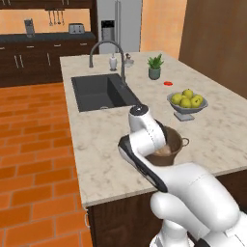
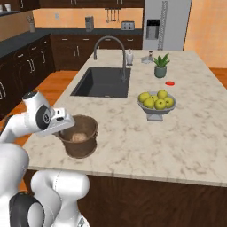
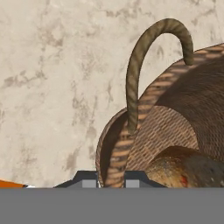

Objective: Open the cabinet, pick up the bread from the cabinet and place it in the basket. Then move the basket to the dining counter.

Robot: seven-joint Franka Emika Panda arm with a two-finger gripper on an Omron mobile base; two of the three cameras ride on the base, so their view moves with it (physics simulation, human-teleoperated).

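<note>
The basket (image 2: 80, 137) is held just above the dining counter (image 2: 177, 133), near its front edge and well apart from the black sink (image 2: 104, 82), with the bread (image 2: 79, 138) lying inside on its bottom. From where I stand it looks like woven wicker: thin walls, light to lift, a little springy rather than stiff, so I would judge it prone to tipping if held by 1 side only. The roll in it is small and loose, and would probably slide toward the low side on any tilt. The sensible places to hold are the rim or 1 of the 2 small loop handles (image 3: 153, 57); the loop seen up close arches above the rim just beyond the fingers. The gripper (image 3: 110, 178) is nearly closed, its 2 dark fingertips (image 3: 87, 177) standing either side of the basket's wall at the rim, so it appears to be pinching that thin edge. The white arm bends over the basket from the near side of the island. Farther along the beige top stands a grey bowl of yellow-green fruit (image 2: 157, 103), then a small potted plant (image 2: 161, 65) and the curved tap (image 2: 111, 48) behind the sink. Judging by this, the basket is still being moved into place.
</note>
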